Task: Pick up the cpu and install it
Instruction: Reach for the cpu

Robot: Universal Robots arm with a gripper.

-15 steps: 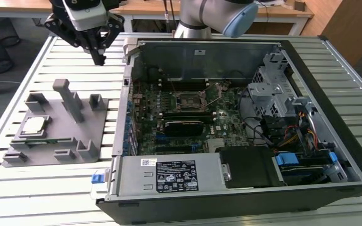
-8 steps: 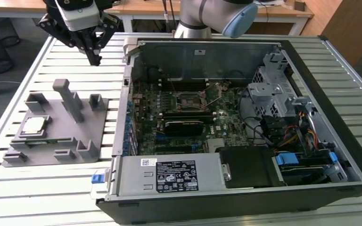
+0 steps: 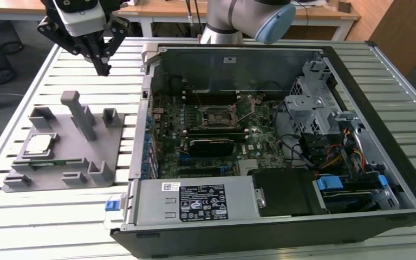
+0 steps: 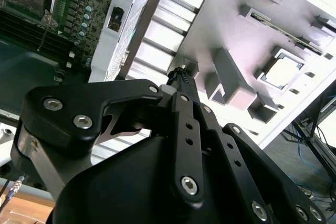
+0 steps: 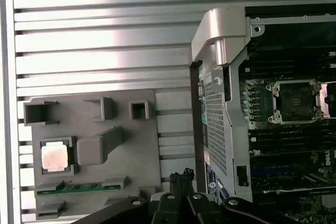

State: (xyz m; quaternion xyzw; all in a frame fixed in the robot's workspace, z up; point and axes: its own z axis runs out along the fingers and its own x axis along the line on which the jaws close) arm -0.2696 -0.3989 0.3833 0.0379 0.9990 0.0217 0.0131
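- Your cpu lies flat, silvery face up, in a square pocket of the grey fixture tray, towards the exterior view's left. Nothing touches it.
- A green circuit strip sits edge-on in a slot of the same tray, just beside the cpu.
- An upright grey post rises from the tray, between the cpu and the tray's far blocks.
- Your claw hangs above the slatted metal counter, beyond the tray's far edge and well apart from the cpu. It is clenched, the fingertips pressed together to a point, with nothing between them.
- To the exterior view's right of the tray stands the open computer case, lying on its side on the counter, close alongside the tray.
- Inside it, the motherboard faces up. Its processor socket sits near the board's middle, its metal frame visible in the first wrist view.
- A grey power supply occupies the case's near corner.
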